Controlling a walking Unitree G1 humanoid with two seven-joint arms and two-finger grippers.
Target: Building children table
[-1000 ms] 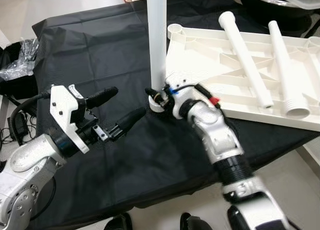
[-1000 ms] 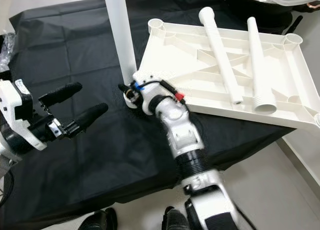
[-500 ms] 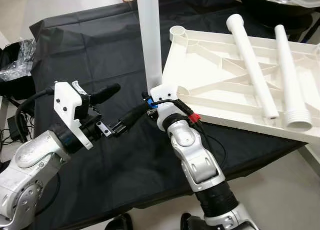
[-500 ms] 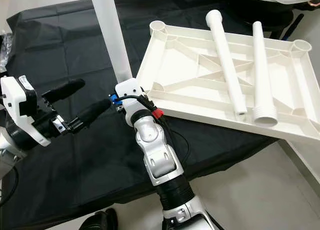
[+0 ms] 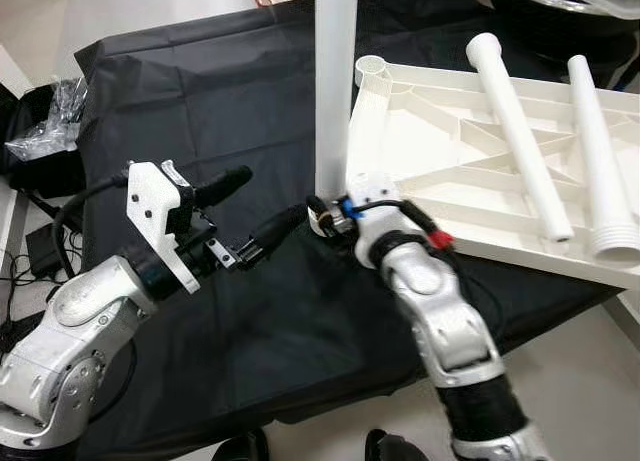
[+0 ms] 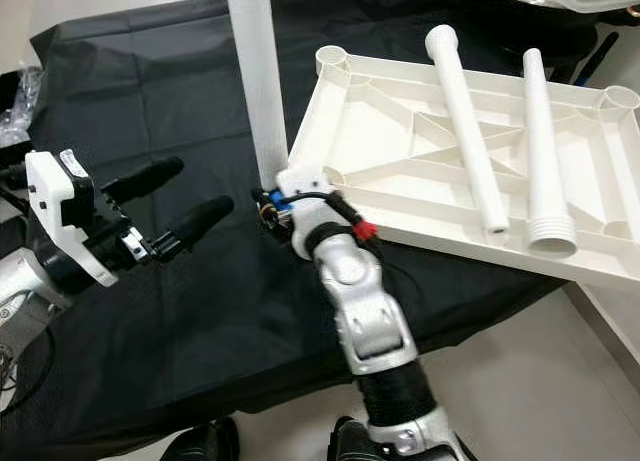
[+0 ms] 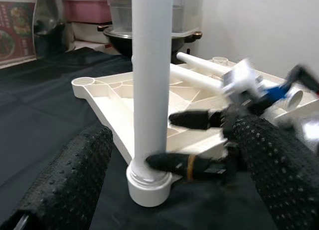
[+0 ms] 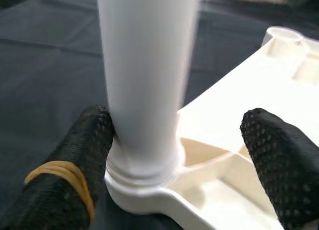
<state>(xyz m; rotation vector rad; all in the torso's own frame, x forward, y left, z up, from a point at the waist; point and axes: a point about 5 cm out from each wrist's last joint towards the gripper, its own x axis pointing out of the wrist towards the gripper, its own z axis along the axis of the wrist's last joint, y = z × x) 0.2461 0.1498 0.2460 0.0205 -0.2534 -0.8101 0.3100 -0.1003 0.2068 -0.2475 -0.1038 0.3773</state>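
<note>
- Left eye view: the white tabletop lies upside down on the black cloth, ribs up, and one table leg stands upright in its near corner socket. The right gripper is right at the foot of that leg, fingers spread either side of the base with only one touching, not clamped. The left gripper hovers just beside it, fingers apart and holding nothing. Two loose legs lie across the ribs, side by side, toward the robot's right.
- Right eye view: same picture from the other eye. The upright leg rises out of the top of frame, the right gripper sits at its base, and the left gripper points toward it, near but not touching. A crumpled clear plastic bag lies at the far left edge of the cloth.
- Left wrist view: looking between its own two dotted black fingers, wide apart, straight at the standing leg and its socket collar. The right gripper's fingers reach in from the other side at the foot, one wearing a yellowish band. Pots and containers stand behind the tabletop.
- Right wrist view: close up, the leg stands seated in the socket. One finger, with the band, presses against the leg's base; the other finger stands well off over the tabletop.
</note>
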